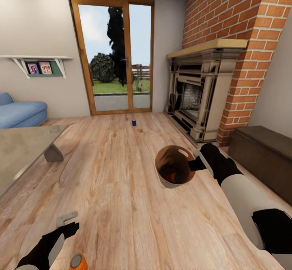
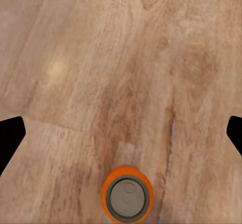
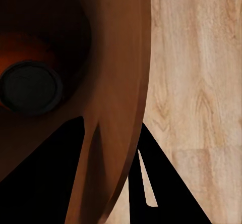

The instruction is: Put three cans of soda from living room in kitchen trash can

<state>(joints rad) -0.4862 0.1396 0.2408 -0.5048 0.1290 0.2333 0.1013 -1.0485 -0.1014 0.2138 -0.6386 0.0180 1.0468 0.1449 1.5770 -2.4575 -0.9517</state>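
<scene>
the robot stands in the living room, and the step in hand is the collecting of the second can. the right gripper (image 1: 194,161) is closed on the rim of the bin (image 1: 172,178) and holds it up above the wood floor (image 1: 121,172); in the right wrist view one finger is inside the wall and one outside. one can (image 3: 30,85) already lies at the bottom of the bin, orange with a dark top. the left gripper (image 1: 67,223) hangs low over the floor with its fingers spread apart and nothing between them. the orange can (image 2: 127,199) stands upright on the floor just beside this gripper, at the near edge of the head view, not yet between the fingers. the blue can (image 1: 133,122) stands far off on the floor, in front of the glass door (image 1: 111,55) and well apart from the fireplace (image 1: 202,91). i judge that about one third of the task is done. the next move asks the left arm to come back and down, so that the fingers stand on both sides of the orange can, then to close and lift it over the bin mouth. the can is light and narrow, so a push from one finger could tip it and let it roll.
</scene>
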